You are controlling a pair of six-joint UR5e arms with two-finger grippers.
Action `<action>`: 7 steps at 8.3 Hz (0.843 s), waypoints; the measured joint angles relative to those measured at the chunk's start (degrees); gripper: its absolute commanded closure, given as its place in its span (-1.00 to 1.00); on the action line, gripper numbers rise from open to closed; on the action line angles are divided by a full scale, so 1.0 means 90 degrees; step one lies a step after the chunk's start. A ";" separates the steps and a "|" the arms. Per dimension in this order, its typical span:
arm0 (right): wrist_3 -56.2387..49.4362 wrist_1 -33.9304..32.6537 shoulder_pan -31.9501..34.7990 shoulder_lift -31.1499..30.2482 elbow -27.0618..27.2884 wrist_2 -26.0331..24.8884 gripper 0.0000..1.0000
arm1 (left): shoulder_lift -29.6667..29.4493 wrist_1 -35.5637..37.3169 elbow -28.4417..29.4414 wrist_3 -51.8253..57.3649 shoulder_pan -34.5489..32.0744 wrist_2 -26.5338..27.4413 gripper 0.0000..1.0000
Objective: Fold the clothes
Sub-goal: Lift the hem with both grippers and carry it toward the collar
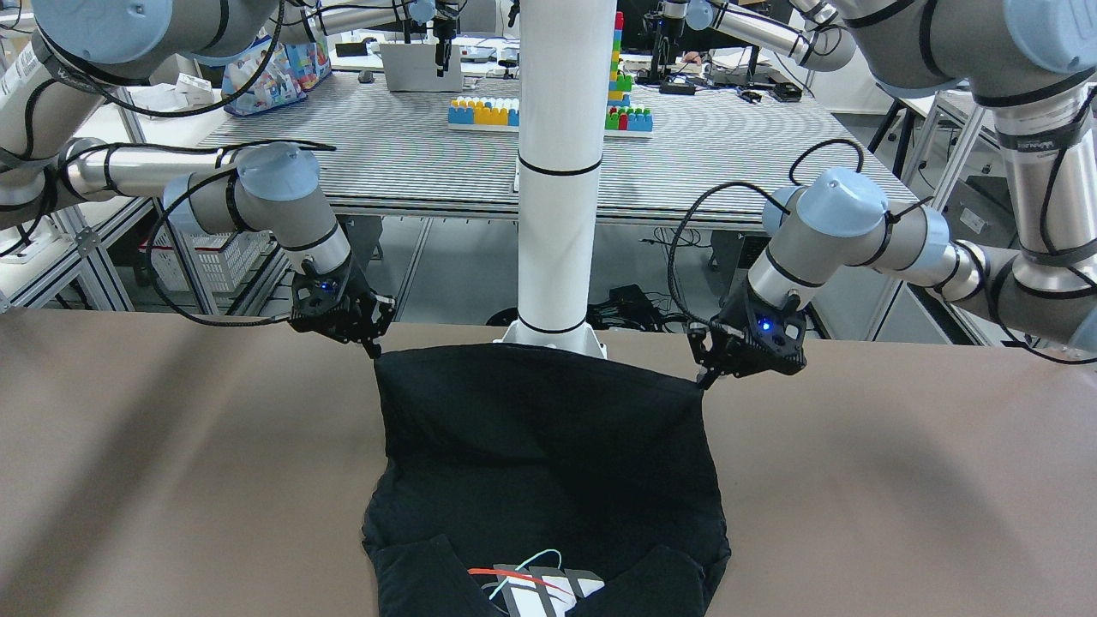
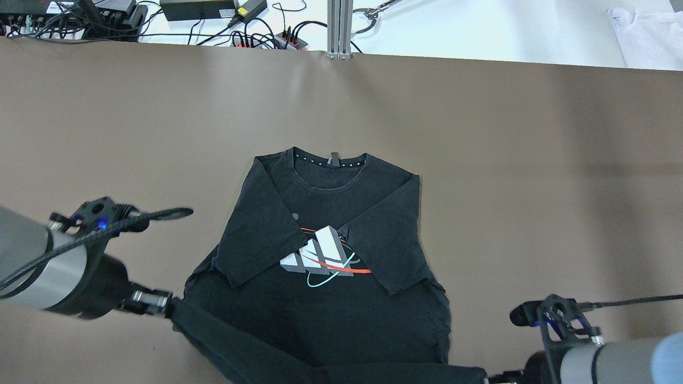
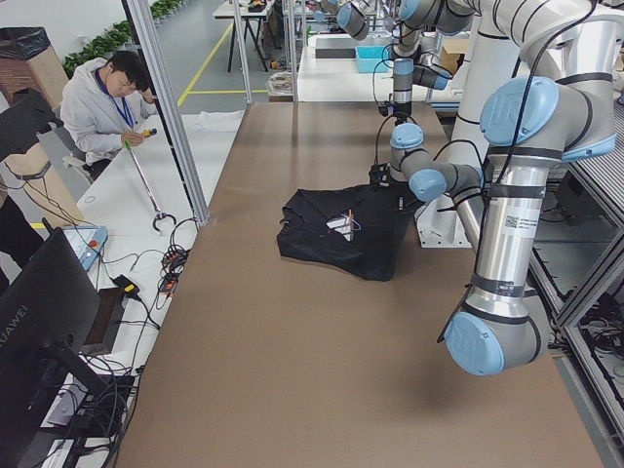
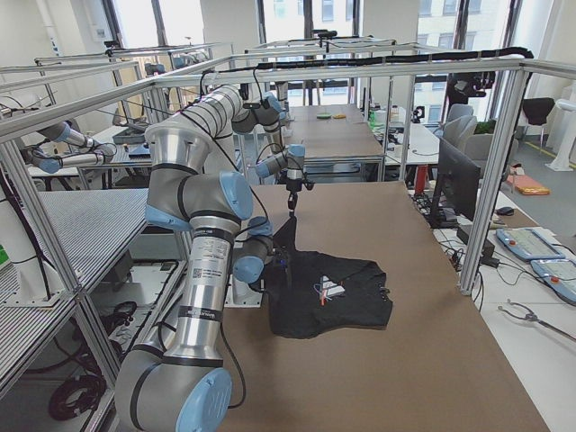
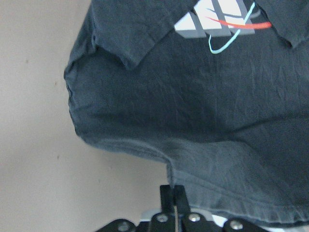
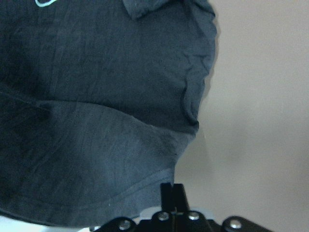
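Two pinches on the hem, one per arm.

Front view: the black T-shirt (image 1: 548, 446) lies on the table (image 1: 171, 446). The hem at the robot's side is raised off the surface and stretched between the left fingers (image 1: 705, 375) and right fingers (image 1: 374, 346), one at each bottom corner.

Overhead: the collar end is flat toward the far edge, with both sleeves folded in over the chest print (image 2: 320, 256). The raised hem sits at the bottom of the frame.

Side views: too small to judge the grip.

Left wrist: fingers pressed together on the hemmed edge, fabric sagging away from them.

Right wrist: same, a narrow pinch right at the hem.

I judge the cloth thin, light and limp. It'll drape and drag, and it can slip out of a shallow pinch. The stitched hem corners are the right hold. I'd keep both arms level and the span taut when carrying the hem toward the collar.
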 measured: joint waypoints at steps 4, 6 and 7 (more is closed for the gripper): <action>-0.0066 0.0005 0.1372 0.1414 -0.1723 -0.0265 1.00 | -0.0983 -0.0034 0.1636 0.0047 -0.1392 0.0119 1.00; -0.0215 0.0015 0.1877 0.1724 -0.2209 -0.0248 1.00 | -0.1388 -0.0041 0.2299 0.0059 -0.1736 0.0221 1.00; -0.0359 0.0013 0.2081 0.1874 -0.2426 -0.0240 1.00 | -0.1616 -0.0057 0.2632 0.0064 -0.1791 0.0395 1.00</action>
